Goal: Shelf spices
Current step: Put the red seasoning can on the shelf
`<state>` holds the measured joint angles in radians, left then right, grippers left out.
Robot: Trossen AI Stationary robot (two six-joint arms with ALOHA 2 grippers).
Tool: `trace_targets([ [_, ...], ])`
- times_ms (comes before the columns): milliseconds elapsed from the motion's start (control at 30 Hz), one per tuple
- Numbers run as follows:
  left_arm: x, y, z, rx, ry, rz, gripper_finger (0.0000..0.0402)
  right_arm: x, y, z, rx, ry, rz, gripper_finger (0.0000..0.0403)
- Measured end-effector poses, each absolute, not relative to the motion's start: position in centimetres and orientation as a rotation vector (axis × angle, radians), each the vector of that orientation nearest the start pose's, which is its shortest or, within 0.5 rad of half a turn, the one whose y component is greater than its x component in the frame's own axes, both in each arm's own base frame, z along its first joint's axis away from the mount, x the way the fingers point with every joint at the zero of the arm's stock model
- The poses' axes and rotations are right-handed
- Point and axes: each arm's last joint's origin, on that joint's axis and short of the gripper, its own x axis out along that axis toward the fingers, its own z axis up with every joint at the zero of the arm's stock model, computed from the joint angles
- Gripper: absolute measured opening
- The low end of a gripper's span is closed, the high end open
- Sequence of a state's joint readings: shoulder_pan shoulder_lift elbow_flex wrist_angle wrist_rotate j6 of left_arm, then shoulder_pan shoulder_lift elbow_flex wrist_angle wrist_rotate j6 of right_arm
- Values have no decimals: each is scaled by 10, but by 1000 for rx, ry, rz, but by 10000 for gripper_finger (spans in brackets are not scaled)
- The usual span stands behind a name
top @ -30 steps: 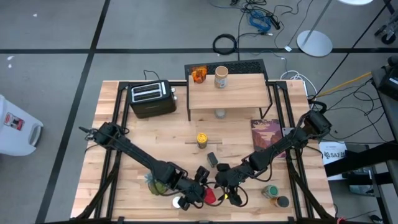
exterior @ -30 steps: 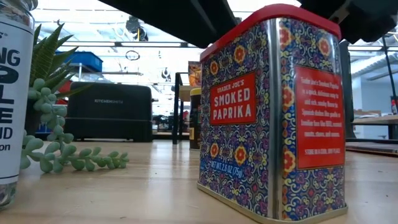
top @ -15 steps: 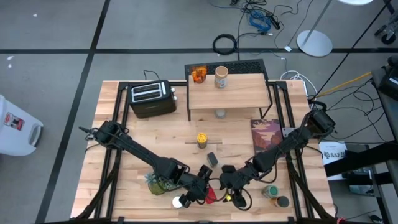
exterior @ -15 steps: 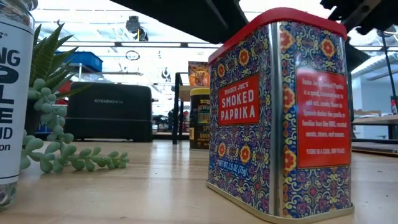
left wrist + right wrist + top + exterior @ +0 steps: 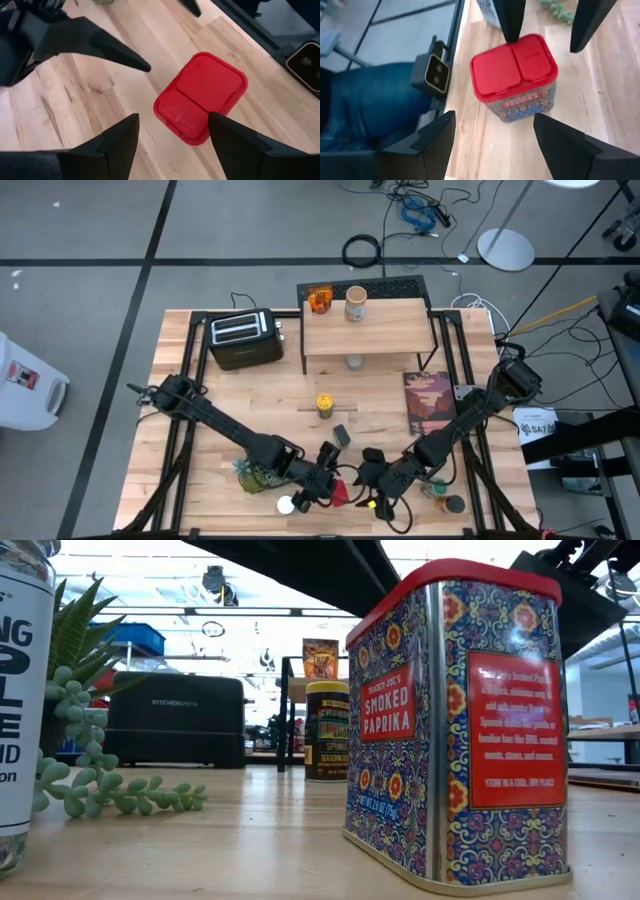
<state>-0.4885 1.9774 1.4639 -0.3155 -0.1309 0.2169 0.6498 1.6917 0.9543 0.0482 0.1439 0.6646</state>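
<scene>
- Two arms are seen reaching to the near edge of the wooden table, the grippers meeting from either side of one tin.
- Shelf: stood at the far middle of the table, plank top on a black wire frame; the black toaster is just beside it on the left.
- Book: laid flat to the right of centre, in front of the shelf.
- Left gripper: fingers spread wide, nothing held; the red tin's lid is seen just past the fingertips, one finger overlapping its edge.
- Right gripper: fingers also wide apart and empty; the tin is seen standing a little beyond them, not between them.
- Red tin: upright on the table near the front edge, label "Smoked Paprika", red lid closed; located between the two grippers in the high view.
- Potted plant: just left of the left gripper.
- Amber jar and tan-lidded jar: stood side by side on the shelf top, at its back edge.
- Yellow-lidded jar: at mid table, in front of the shelf.
- White-capped shaker: at the front edge, near the left gripper.
</scene>
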Motion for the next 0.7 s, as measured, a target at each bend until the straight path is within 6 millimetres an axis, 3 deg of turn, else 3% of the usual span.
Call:
trace_targets([
  [367, 370, -218, 204, 454, 793, -398, 247, 278, 203, 180, 446, 784, 104, 258],
  [700, 374, -211, 206, 438, 774, -229, 247, 277, 204, 180, 481, 812, 119, 258],
])
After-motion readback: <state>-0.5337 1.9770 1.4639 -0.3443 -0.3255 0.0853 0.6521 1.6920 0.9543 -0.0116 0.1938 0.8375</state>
